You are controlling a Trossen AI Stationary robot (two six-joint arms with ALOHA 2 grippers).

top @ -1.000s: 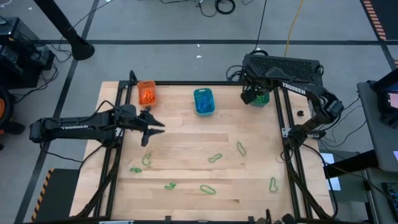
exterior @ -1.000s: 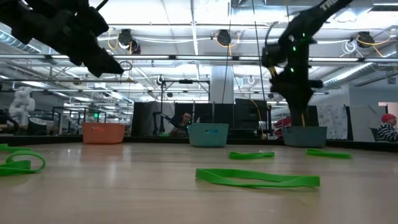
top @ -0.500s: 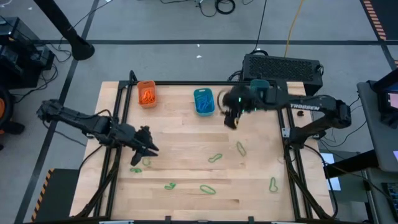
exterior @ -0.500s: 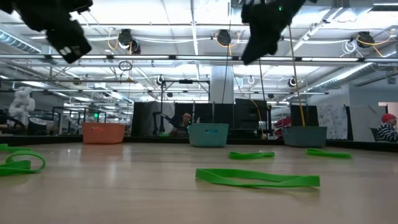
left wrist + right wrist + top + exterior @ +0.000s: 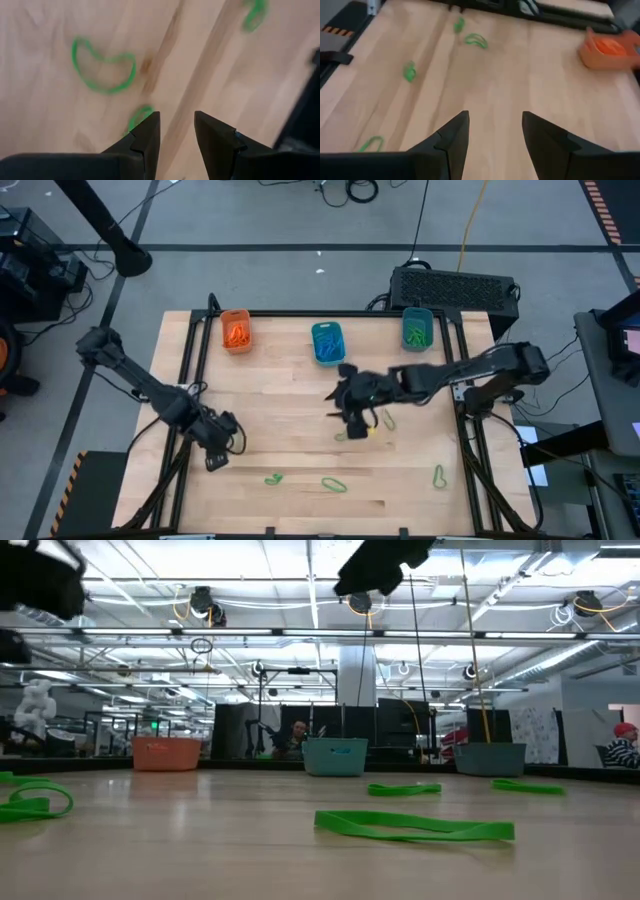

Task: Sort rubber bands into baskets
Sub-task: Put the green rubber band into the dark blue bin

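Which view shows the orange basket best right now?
The high view: the orange basket shows whole from above, orange bands inside. The low view shows only its near side wall; the right wrist view catches it at the edge; left wrist, nothing.

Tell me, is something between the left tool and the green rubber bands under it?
Nothing visible. The left tool is open above bare wood, and the green rubber bands lie just ahead of its fingers, uncovered.

Four camera positions around one wooden table (image 5: 300,395)

High view straight down over the whole table; low view at table-top height, level across it toward the baskets and the room behind. Left wrist view close above the wood, facing down past own fingers; right wrist view higher, slanting toward the orange basket (image 5: 609,48), shared with the high and low views.
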